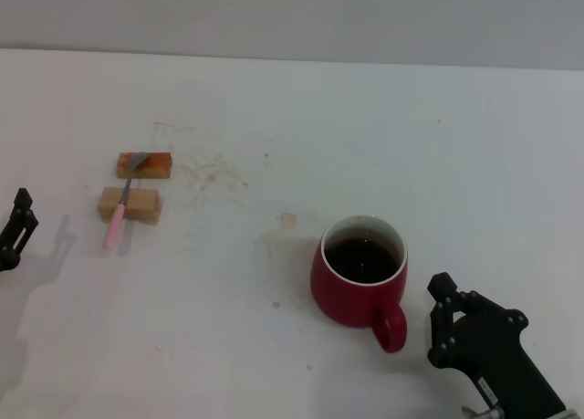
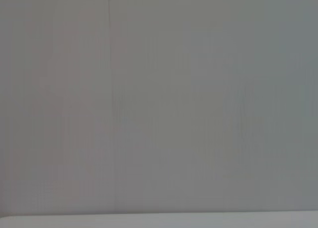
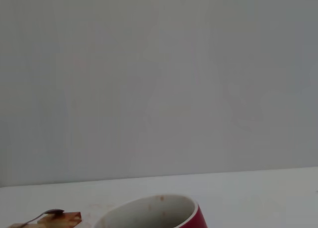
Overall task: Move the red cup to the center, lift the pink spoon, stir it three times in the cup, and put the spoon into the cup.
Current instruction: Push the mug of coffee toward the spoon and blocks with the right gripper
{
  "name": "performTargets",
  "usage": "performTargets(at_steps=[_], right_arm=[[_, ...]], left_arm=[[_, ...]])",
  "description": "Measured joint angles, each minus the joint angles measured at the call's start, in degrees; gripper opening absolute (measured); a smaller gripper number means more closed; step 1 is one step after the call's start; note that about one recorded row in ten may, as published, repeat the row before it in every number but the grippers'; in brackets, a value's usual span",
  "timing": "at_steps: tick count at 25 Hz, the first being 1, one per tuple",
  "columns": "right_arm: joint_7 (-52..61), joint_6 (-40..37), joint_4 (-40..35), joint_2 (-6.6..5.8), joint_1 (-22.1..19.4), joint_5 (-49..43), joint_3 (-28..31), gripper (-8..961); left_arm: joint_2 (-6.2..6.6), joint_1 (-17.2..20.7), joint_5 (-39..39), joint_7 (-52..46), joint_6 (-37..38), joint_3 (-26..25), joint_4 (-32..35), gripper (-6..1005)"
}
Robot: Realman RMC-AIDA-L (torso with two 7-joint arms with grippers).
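Note:
The red cup (image 1: 359, 275) stands on the white table right of the middle, holding dark liquid, its handle (image 1: 391, 326) turned toward the near right. Its rim (image 3: 149, 208) also shows in the right wrist view. The pink spoon (image 1: 119, 213) lies at the left across two tan wooden blocks (image 1: 130, 204), its metal bowl (image 1: 139, 160) on the far block. In the right wrist view the spoon's bowl (image 3: 52, 213) shows past the cup. My right gripper (image 1: 443, 320) hovers just right of the cup's handle, apart from it and holding nothing. My left gripper (image 1: 16, 225) sits at the table's left edge, away from the spoon.
Brownish stains (image 1: 214, 172) mark the table between the blocks and the cup, with one small ring (image 1: 288, 219) near the cup. A grey wall (image 2: 159, 99) runs behind the table's far edge. The left wrist view holds only that wall and a thin strip of table.

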Motion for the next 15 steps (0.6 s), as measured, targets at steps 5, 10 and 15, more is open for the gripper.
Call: performTargets(at_steps=[5, 10, 15], right_arm=[[0.0, 0.1, 0.0, 0.0, 0.1, -0.2, 0.0, 1], [0.1, 0.2, 0.0, 0.0, 0.3, -0.2, 0.0, 1], [0.1, 0.3, 0.0, 0.0, 0.5, -0.3, 0.0, 1]], left_arm=[[0.0, 0.0, 0.0, 0.0, 0.0, 0.1, -0.1, 830], [0.0, -0.1, 0.0, 0.0, 0.0, 0.1, -0.1, 829], [0.0, -0.1, 0.0, 0.0, 0.0, 0.1, -0.1, 829]])
